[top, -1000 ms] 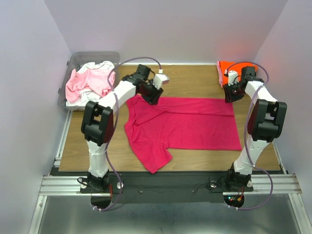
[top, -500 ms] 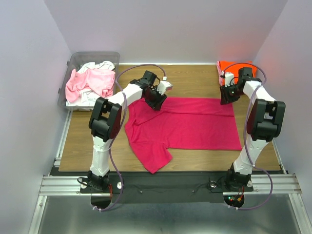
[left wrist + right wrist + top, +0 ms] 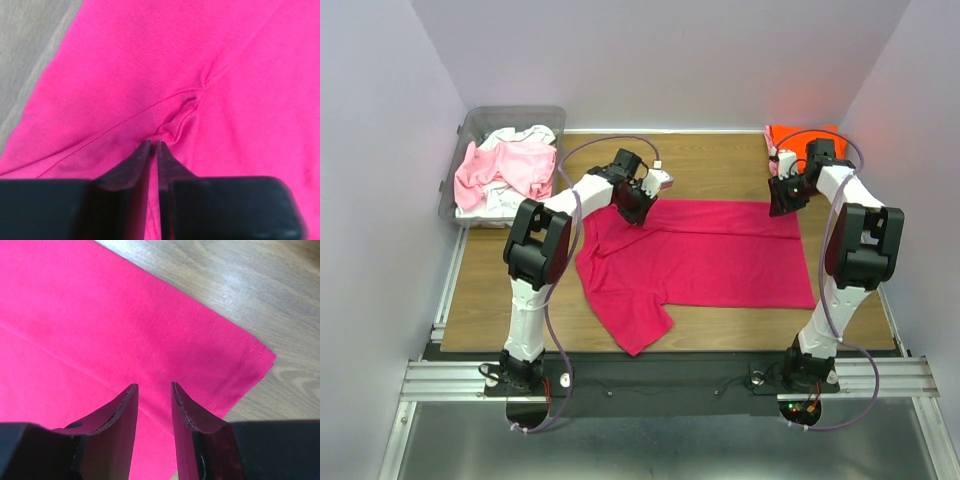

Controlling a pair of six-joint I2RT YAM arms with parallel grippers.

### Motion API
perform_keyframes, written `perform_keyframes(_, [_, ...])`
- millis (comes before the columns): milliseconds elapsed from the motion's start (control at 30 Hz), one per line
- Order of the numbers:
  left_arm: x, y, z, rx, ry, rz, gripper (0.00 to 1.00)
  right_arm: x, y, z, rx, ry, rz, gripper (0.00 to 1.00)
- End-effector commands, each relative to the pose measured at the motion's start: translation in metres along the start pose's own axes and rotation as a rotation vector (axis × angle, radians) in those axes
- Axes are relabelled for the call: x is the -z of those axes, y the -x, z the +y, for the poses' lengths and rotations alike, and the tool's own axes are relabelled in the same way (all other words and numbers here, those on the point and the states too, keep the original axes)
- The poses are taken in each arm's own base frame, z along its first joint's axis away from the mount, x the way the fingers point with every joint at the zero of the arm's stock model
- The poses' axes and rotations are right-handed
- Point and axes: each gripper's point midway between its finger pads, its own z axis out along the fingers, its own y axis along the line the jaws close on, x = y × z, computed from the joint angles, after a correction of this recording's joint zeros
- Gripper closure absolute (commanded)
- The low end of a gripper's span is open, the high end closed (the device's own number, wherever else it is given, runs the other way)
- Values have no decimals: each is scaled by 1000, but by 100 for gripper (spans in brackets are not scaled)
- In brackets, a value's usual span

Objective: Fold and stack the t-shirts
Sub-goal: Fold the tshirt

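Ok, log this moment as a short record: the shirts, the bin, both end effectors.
magenta t-shirt: spread out on the table, one sleeve toward the near edge
orange t-shirt: folded, far right corner
bin: far left corner, holds a crumpled pale pink t-shirt and white t-shirt
left end effector: closed, pinching a pucker of the magenta t-shirt by a seam at its far left
right end effector: open, over the magenta t-shirt's far right hem corner

Wooden table (image 3: 720,165) between pale lilac walls (image 3: 660,60)
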Motion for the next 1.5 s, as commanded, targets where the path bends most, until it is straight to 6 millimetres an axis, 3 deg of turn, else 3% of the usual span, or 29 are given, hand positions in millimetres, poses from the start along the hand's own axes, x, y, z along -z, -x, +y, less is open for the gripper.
perform_keyframes(0, [22,11,-19,-30,-37,-53,92,18,12,12,38,13,-37,62])
perform_keyframes(100, [36,19,-34,-55,-44,-78,100,20,14,16,47,18,-40,62])
perform_keyframes(200, [35,9,-58,-78,-84,-51,100,21,18,20,54,23,-46,62])
perform_keyframes(433, [33,8,-111,-141,-181,-43,100,20,22,36,75,50,-43,62])
perform_keyframes(467, [34,7,-116,-147,-195,-39,91,18,22,42,86,58,-39,62])
perform_keyframes(500, [34,6,-120,-152,-210,-35,73,18,23,45,92,67,-40,62])
perform_keyframes(600, [39,0,-127,-168,-235,-26,54,18,25,59,117,96,-41,62])
perform_keyframes(633, [42,-2,-127,-169,-234,-27,52,17,26,64,123,108,-39,62])
perform_keyframes(700, [59,-3,-115,-154,-214,-53,50,16,27,81,145,147,-39,62])
perform_keyframes(833, [103,-1,-66,-57,-108,-143,51,8,27,119,189,217,-25,62])
perform_keyframes(867, [110,1,-51,-33,-73,-167,51,5,27,133,212,241,-17,62])
perform_keyframes(900, [121,-4,-17,38,15,-181,51,1,27,143,216,264,-13,63])
perform_keyframes(1033, [140,-3,57,157,203,-208,57,-10,41,178,233,337,-19,65])
perform_keyframes(1133, [128,-14,99,271,243,-177,57,-15,54,219,272,407,-29,66])
perform_keyframes(1233, [126,-11,117,342,221,-206,56,-18,63,243,307,426,-51,66])
perform_keyframes(1300, [114,-14,124,392,210,-205,56,-27,59,266,343,442,-34,67])
perform_keyframes(1367, [106,-13,126,406,190,-215,57,-33,52,290,384,463,-16,68])
perform_keyframes(1467, [93,-14,126,450,152,-220,57,-42,50,310,422,443,-29,69])
